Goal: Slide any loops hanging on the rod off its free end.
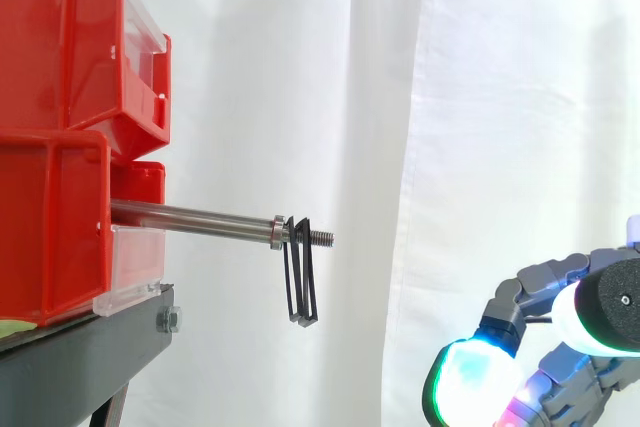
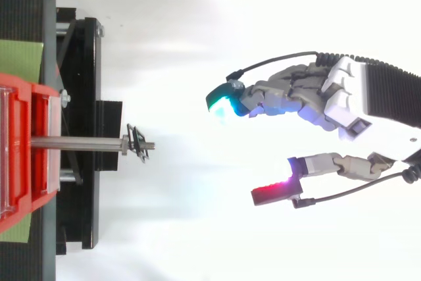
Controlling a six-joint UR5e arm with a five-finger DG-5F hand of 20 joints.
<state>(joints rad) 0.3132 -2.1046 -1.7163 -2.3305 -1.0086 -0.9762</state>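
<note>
A steel rod (image 1: 195, 218) sticks out rightward from the red bins (image 1: 60, 147), ending in a threaded free end (image 1: 320, 238). Black loops (image 1: 300, 282) hang from it just past a metal collar, close to that end; in the top view the black loops (image 2: 138, 143) sit on the rod (image 2: 75, 142) near its tip. My hand (image 2: 316, 100) is well to the right of the rod, apart from it, fingers relaxed and spread with nothing between them. In the side view the hand (image 1: 560, 347) sits low at the right, below rod height.
The red bins stand stacked on a black stand (image 1: 90, 347), also seen from above as the black stand (image 2: 79, 83). A white curtain (image 1: 450, 97) hangs behind. A gap lies between the rod's tip and my hand.
</note>
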